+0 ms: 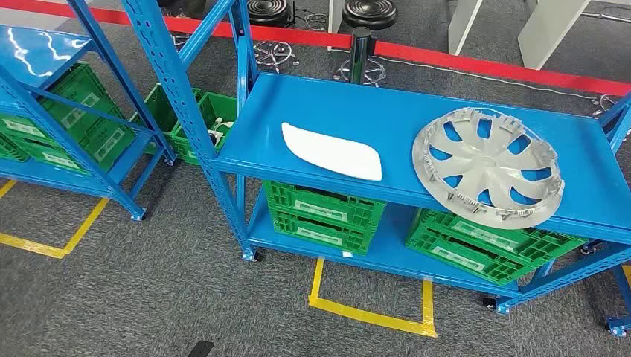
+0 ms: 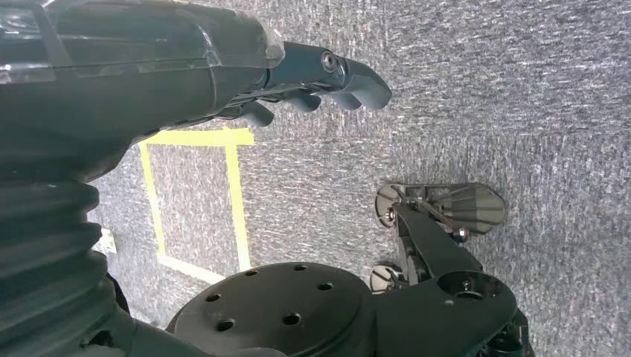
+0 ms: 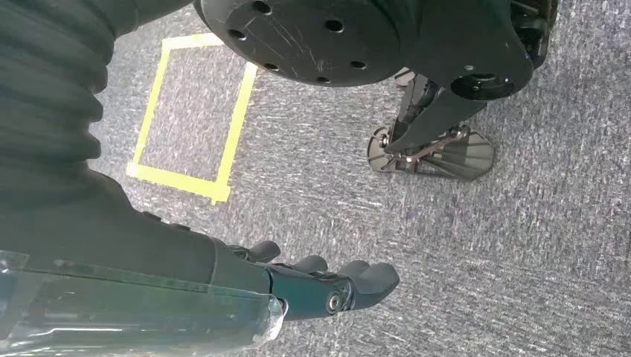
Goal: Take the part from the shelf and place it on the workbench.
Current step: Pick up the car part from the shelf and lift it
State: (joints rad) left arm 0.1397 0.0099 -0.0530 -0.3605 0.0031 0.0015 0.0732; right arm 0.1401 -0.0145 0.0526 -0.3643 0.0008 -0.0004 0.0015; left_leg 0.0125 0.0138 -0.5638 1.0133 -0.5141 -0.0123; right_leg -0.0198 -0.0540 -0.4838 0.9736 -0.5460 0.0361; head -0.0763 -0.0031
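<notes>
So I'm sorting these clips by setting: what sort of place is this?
Likely a factory or warehouse training area: blue steel shelving holding a silver wheel cover and a white panel, green parts crates below, and yellow floor tape on grey carpet.

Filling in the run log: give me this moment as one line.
stage: pre-reach | left hand: empty, hanging over floor | right hand: empty, hanging over floor | wheel cover, white part: on blue shelf

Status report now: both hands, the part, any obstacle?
Left robot hand and right robot hand empty, hanging above carpet. Wheel cover and white panel on blue shelf, untouched. Nothing in the way.
</notes>
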